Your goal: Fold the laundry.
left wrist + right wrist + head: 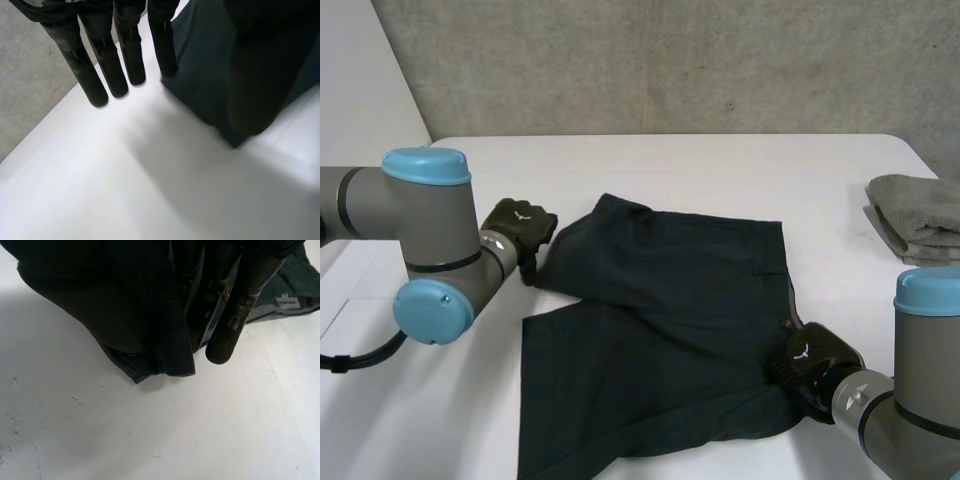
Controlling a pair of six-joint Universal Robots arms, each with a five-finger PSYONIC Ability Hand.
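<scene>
1. Shorts point(660, 320), dark navy, lie across the middle of the white counter point(720, 165), one layer slanting over another.
2. The left hand point(520, 225) is at the shorts' left corner. Its fingers point(162, 45) are straight, and the corner seems to be loose, not pinched between the thumb and the nearest finger, though the thumb is only a dark blur in the left wrist view. The other fingers hang free over bare counter.
3. The right hand point(810, 362) is at the shorts' right edge, by the waistband. It is closed on a bunch of cloth, which sags from its fingers point(235, 315) just above the counter.
4. What could go wrong, as I judge it:
   - The left pinch takes little cloth, so a quick pull could slip the corner out and let that side drop crooked.
   - The right hand grips a wad rather than a flat edge, so carrying it over may leave a lump or crease inside the fold.
   - If the two hands rise or travel unevenly, the layers could skew and the edges would not meet.
   - A wide sweep to the right might brush the grey towel point(918, 215) folded at the counter's far right edge, well apart from the shorts.
5. Counted: one pair of shorts, one folded towel, two hands, one counter.
</scene>
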